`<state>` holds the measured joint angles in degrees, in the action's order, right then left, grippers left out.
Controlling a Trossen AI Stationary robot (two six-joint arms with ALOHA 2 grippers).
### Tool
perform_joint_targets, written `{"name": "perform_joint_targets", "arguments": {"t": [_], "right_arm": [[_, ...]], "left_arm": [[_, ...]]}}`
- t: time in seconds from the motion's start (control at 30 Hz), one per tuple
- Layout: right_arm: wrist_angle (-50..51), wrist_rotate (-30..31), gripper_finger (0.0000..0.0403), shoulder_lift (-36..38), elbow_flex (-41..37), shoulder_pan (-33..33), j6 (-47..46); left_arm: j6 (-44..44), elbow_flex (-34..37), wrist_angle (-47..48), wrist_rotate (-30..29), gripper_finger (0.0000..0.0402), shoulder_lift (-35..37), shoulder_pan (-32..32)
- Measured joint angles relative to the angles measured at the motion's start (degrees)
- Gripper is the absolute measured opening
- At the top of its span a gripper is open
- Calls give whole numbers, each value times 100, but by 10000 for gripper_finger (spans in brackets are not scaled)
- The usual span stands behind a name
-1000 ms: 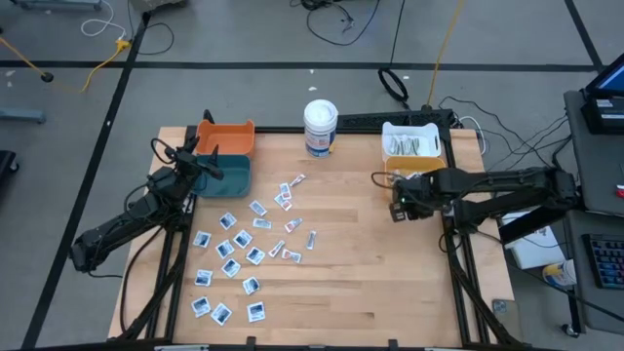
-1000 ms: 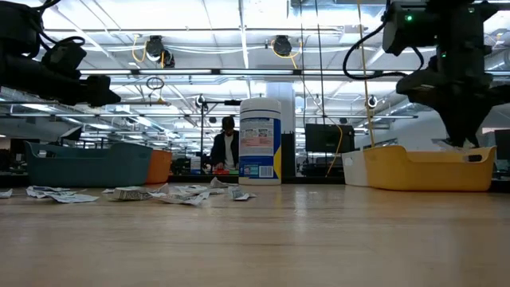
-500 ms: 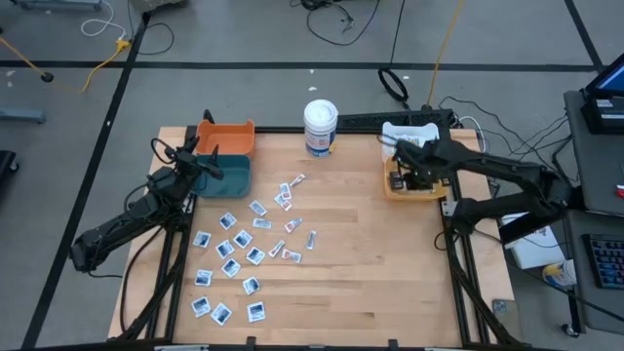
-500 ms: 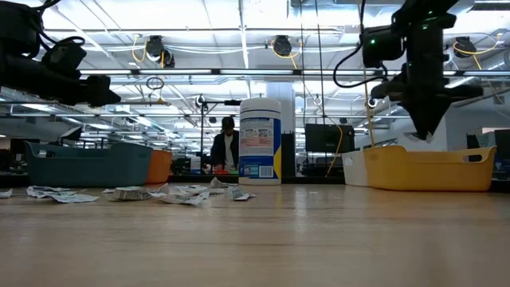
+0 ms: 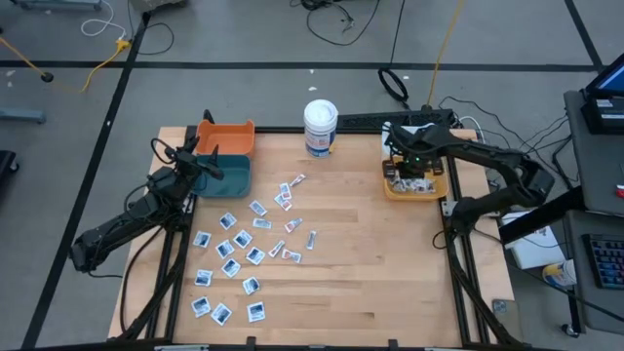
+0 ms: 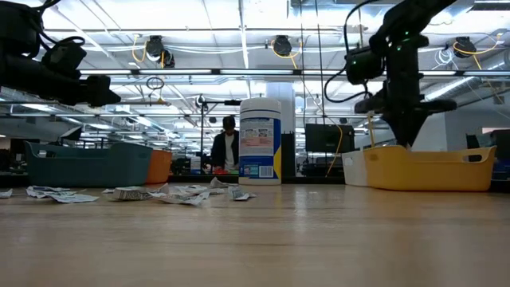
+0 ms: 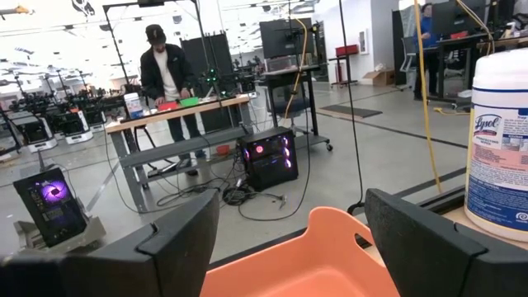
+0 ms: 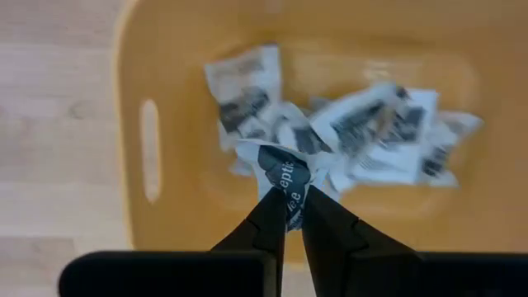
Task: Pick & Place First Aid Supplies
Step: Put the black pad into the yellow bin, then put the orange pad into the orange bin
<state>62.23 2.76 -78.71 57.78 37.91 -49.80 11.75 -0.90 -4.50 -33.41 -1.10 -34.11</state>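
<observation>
Wooden table [image 5: 351, 273] with scattered packets [image 5: 244, 255], bins [image 5: 225, 136], tub [image 5: 320, 128].

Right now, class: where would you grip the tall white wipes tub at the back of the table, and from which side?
Grip the tub around its round body below the lid, coming in level from the side. It stands upright, too tall for a top-down pinch.

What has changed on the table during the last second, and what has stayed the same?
The right gripper, still shut on a small white-and-blue packet, swung from beside the yellow plastic bin toward the table's far edge and now hangs over that bin and the packets already in it. Nothing was released. The left gripper stayed open over the orange bin; the scattered packets and the white cylindrical tub did not move.
</observation>
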Motion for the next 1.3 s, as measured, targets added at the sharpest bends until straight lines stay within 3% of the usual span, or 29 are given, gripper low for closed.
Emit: {"name": "perform_joint_targets", "arguments": {"t": [0.43,0.63,0.93,1.3], "right_arm": [[-753,6,32,-600,-359,0,239],[-698,-154,90,-463,-385,0,113],[-1006,-45,210,451,-548,0,917],[-3132,17,253,2600,-1781,-1,2991]], "left_arm": [[0,-1,1,0,308,0,2],[0,-1,1,0,308,-2,1],[0,-1,-1,0,308,-2,0],[0,-1,1,0,308,-2,0]]}}
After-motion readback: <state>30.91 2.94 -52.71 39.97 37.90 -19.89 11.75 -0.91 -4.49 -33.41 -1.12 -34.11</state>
